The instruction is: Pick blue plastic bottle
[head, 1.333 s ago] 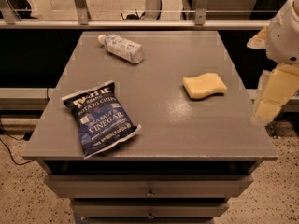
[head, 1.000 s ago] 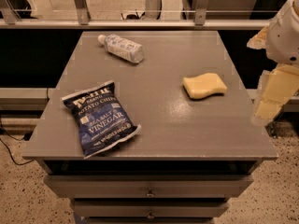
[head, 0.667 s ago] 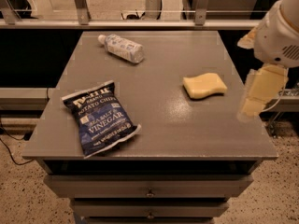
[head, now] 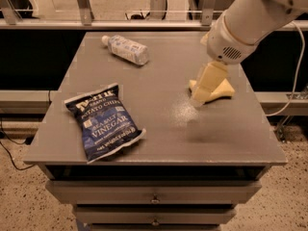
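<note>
The blue plastic bottle lies on its side at the back left of the grey table, white cap pointing to the back left. It is clear with a pale blue-and-white label. My gripper hangs from the white arm over the right half of the table, just in front of the yellow sponge and partly covering it. The gripper is well to the right of the bottle and nearer to the camera than it.
A dark blue potato chip bag lies flat at the front left of the table. Drawers sit under the tabletop. A railing runs behind the table. A cable hangs at the right.
My arm has swung left from beside the table's right edge to over the table, and now covers part of the sponge. The bottle, bag and sponge have not moved.
</note>
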Available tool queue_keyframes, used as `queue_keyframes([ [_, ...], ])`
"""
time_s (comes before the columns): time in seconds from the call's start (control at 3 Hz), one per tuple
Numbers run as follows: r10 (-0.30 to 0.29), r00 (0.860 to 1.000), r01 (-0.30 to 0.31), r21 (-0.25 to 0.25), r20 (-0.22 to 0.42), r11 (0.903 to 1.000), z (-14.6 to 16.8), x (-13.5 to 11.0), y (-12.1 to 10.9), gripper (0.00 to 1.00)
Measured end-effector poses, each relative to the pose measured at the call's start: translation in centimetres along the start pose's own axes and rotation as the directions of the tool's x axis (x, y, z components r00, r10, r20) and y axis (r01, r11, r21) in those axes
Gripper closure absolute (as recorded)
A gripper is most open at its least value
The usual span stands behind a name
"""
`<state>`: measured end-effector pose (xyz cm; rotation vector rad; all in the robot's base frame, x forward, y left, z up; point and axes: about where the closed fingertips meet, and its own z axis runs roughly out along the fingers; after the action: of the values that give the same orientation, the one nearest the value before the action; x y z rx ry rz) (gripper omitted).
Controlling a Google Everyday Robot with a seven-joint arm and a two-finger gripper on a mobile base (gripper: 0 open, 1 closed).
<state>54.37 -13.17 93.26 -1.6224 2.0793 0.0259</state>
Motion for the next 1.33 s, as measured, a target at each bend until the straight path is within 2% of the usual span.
queue_keyframes([
  [0.33, 0.016, 0.996, -0.016, 0.008, 0.087, 0.9998, 4.3, -4.1, -3.0, 0.00],
  [0.67, 0.041, 0.984, -0.040, -0.007, 0.172, 0.9992, 7.4, -7.9, -5.1, 0.00],
  [1.33, 0.116, 0.954, -0.106, -0.048, 0.277, 0.9932, 11.8, -14.0, -9.7, 0.00],
])
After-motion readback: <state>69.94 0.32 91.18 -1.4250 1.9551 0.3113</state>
